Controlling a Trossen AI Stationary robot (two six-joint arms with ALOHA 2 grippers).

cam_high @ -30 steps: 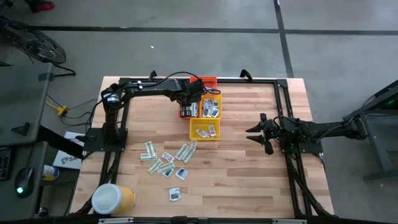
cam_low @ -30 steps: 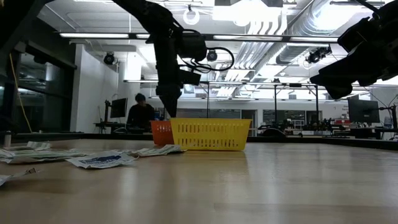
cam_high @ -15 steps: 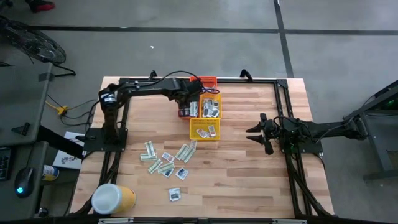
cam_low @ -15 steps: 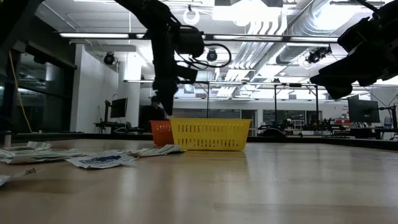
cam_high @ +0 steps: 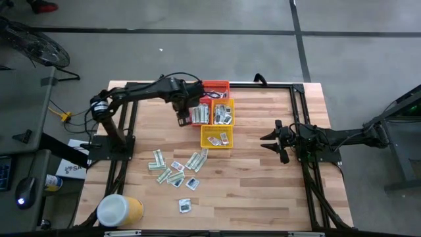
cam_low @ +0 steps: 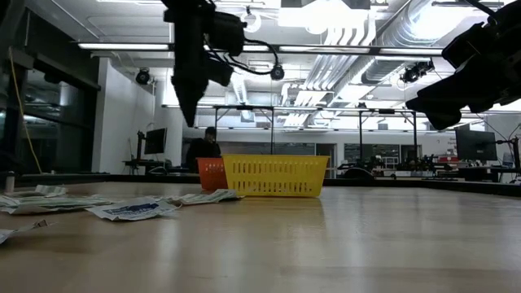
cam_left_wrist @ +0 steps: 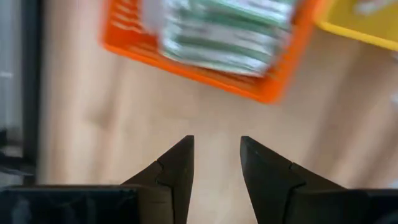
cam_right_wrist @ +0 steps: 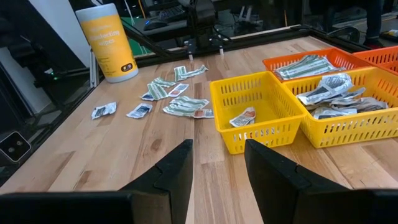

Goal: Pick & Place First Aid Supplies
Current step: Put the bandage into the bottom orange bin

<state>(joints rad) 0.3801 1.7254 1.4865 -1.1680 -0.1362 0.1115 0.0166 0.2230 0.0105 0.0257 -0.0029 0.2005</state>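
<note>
The first aid supplies, small flat paper-and-foil packets in pale green-and-white strips and white squares with blue marks (cam_high: 176,168), lie scattered loose on the pale wooden bench (cam_high: 263,191) toward its front-left, the nearest close by the nearer yellow basket. More packets already sit in the orange plastic mesh basket (cam_left_wrist: 205,68), in the nearer yellow plastic mesh basket (cam_high: 216,137) and in the farther yellow one (cam_right_wrist: 348,118).

The left gripper (cam_high: 181,120) hangs above bare bench just beside the orange basket, its jaws parted by a narrow gap with nothing between them. The right gripper (cam_high: 271,140) waits off to the right of the baskets, its jaws apart and empty.

These packets look very light, thin and limp, likely to bend, slide on the smooth wood or lift with a neighbour where they overlap. A packet lying alone at the edge of the heap seems the safest choice. The jaws should probably straddle its short width near the middle, pressing down to the wood before closing, since a flat edge offers little to catch.
</note>
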